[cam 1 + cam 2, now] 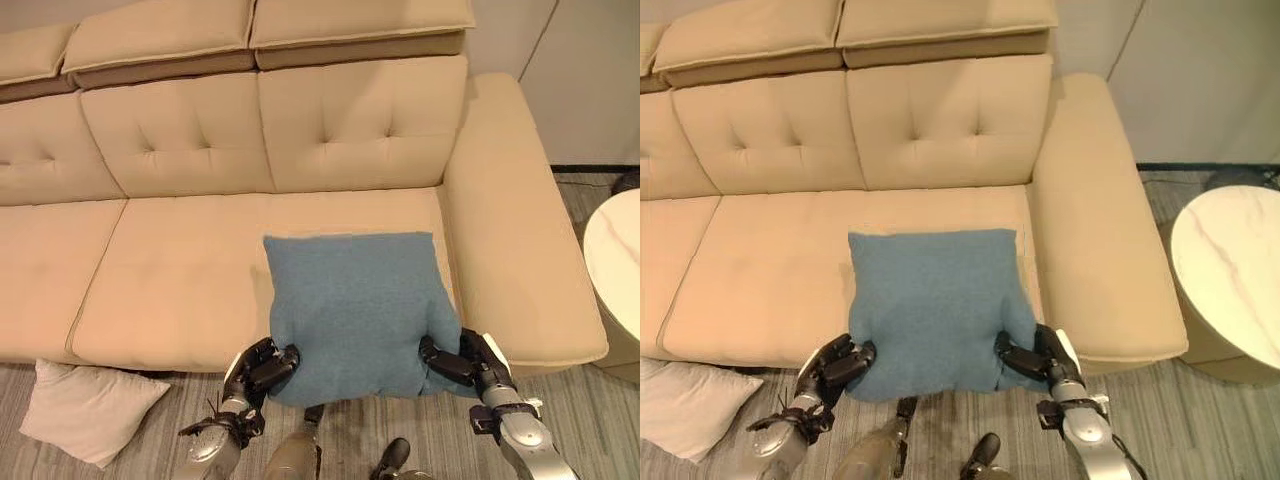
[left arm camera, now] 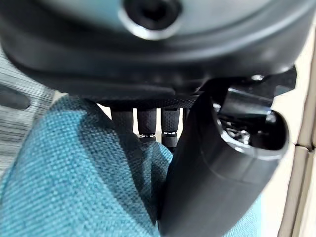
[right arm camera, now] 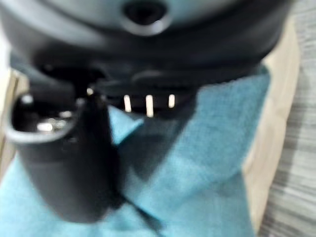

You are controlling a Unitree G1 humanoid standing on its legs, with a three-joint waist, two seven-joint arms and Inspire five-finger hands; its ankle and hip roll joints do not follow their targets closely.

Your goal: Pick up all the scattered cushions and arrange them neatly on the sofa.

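A blue cushion [image 1: 355,305] is held in the air over the right seat of the beige sofa [image 1: 180,270], its near edge hanging over the seat's front. My left hand [image 1: 258,371] pinches the cushion's near left corner, thumb on top and fingers under the cloth [image 2: 74,187]. My right hand [image 1: 462,362] grips the near right corner the same way, with blue cloth [image 3: 207,163] folded between thumb and fingers. A white cushion [image 1: 85,408] lies on the floor by the sofa's front, left of my left arm.
The sofa's right armrest [image 1: 520,230] stands just beside the blue cushion. A round white table [image 1: 1230,275] sits on the striped grey floor to the right of the sofa. The sofa's left and middle seats are bare.
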